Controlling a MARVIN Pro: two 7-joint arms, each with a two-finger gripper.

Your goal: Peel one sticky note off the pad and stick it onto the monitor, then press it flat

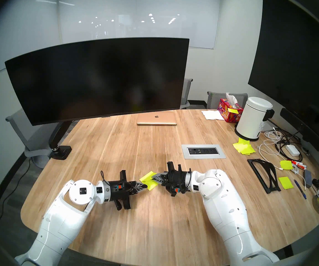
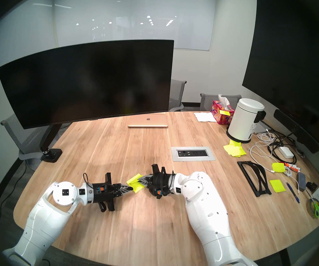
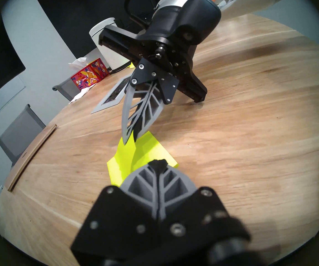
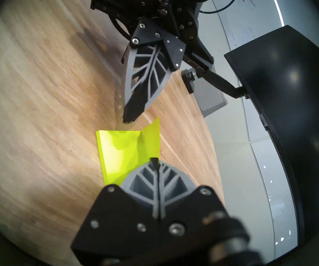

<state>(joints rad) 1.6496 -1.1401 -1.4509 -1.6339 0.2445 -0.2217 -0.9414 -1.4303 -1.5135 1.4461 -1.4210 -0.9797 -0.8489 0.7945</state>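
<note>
The pad (image 1: 149, 181) lay flat on the table (image 1: 116, 144), near its front edge, between the two arms and well apart from the monitor (image 1: 97, 79). Its top sheet, the sticky note (image 4: 151, 139), was partly lifted: one edge stood curled up off the stack while the rest seemed still joined to it, so the peel looked begun but not finished. The right tool (image 3: 130, 139) had its jaws closed together on that raised edge, pinching the paper from the pad's right side. The left tool (image 4: 129, 117) also had its jaws shut, and its tip pressed down at, or just beside, the pad's opposite edge; whether it actually touched the stack could not be told for certain, but it appeared to be holding the pad down and gripped nothing. The monitor stood dark on its black arm mount at the table's far left, and no note showed on its screen. Judging by this, only the first part of the job was under way: the sheet had yet to come wholly free, and carrying it to the screen, sticking it and pressing it flat all remained. Farther out on the table lay a gold laptop (image 1: 156, 118) below the monitor's right end, a power outlet panel (image 1: 202, 151) set into the wood, and a loose heap of yellow notes (image 1: 244, 147) off to the right.
</note>
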